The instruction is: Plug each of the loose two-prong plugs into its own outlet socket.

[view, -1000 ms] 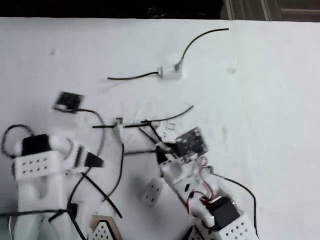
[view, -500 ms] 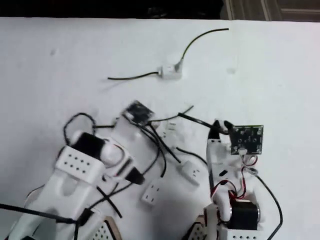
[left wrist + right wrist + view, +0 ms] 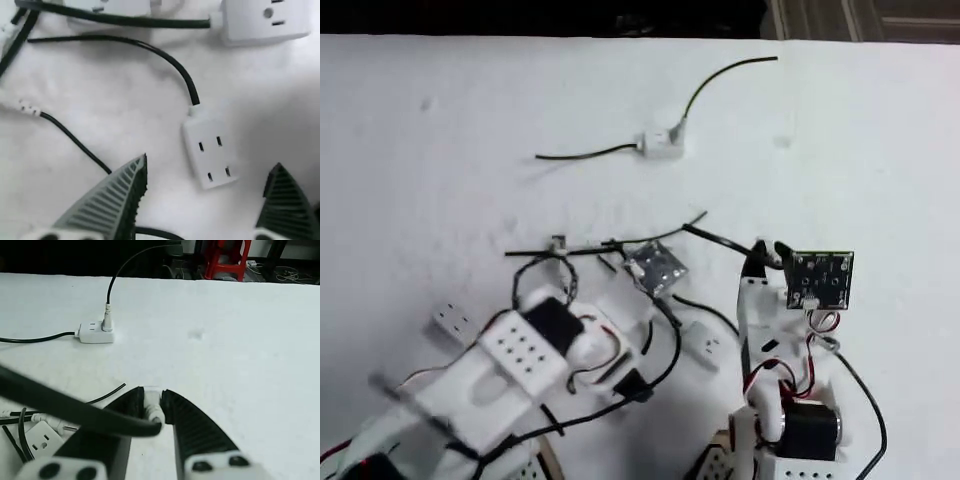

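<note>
White plastic marks the two-prong plug (image 3: 152, 407) pinched between the closed fingers of the right gripper (image 3: 152, 394). Its black cord (image 3: 60, 402) trails off to one side. In the high view this gripper hangs over the bench (image 3: 880, 150) right of centre, and the held cord runs from it toward the middle. Against half a second ago the right arm has hardly shifted. A second ago it was nearer the middle, over the tangle of cords.

The left gripper (image 3: 211, 165) is spread wide and holds nothing. A loose outlet socket (image 3: 210, 150) lies flat on the bench between its two fingers; whether it touches either, I cannot tell. A second socket (image 3: 265, 17) lies farther off, beyond a curving cord.

The left arm (image 3: 520, 355) has moved most. A second ago it was drawn back at the near left edge. Half a second ago it reached up over the cords, and it now lies more toward the middle and the right arm. Its shift has uncovered a loose plug on a straight cord (image 3: 557, 245), which it hid half a second ago.

At the far side of the bench, the far socket (image 3: 660, 145) has a plug already seated in it. It lies just where it did in both earlier frames.
</note>
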